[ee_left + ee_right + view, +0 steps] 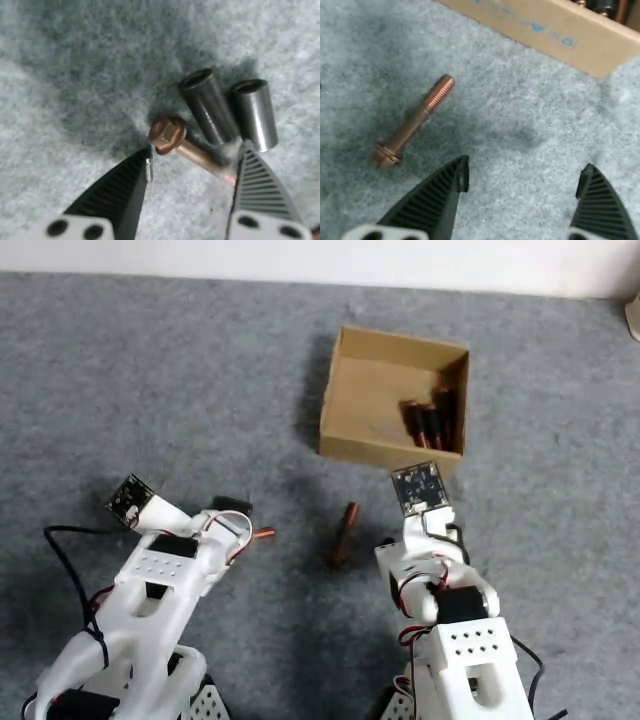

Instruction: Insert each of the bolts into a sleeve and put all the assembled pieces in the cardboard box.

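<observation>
Straddling a copper bolt (167, 135), jaws apart, the left gripper (197, 156) should pinch its shank, clear of both sleeves (207, 107); the right gripper (525, 169) gapes too.

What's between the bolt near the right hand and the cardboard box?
Bare grey carpet only, between bolt and cardboard box; the right wrist view shows it.
</observation>
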You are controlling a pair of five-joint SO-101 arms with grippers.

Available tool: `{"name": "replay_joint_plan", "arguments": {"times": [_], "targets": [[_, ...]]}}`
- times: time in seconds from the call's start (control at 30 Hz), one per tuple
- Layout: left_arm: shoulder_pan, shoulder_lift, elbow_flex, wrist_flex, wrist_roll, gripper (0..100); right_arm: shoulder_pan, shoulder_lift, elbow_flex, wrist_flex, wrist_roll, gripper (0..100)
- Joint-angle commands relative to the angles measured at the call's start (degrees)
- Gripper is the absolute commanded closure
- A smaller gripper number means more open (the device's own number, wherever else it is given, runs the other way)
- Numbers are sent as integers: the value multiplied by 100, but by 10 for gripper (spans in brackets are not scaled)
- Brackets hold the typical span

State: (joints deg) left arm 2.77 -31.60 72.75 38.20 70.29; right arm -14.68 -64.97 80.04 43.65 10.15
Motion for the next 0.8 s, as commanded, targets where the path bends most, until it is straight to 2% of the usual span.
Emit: {"name": "replay_joint_plan", "arguments": {"times": [0.0, 0.13, 0.33, 0.77], "targets": [[-92, -57, 22, -114, 9, 745, 40, -57, -31, -198, 88, 678], [-92, -48, 31, -70, 18, 764, 40, -57, -31, -198, 88, 678], [-92, -48, -4, 53, 18, 944, 40, -57, -31, -198, 88, 678], [-84, -92, -31, 53, 0, 940, 40, -57, -31, -198, 88, 678]]}}
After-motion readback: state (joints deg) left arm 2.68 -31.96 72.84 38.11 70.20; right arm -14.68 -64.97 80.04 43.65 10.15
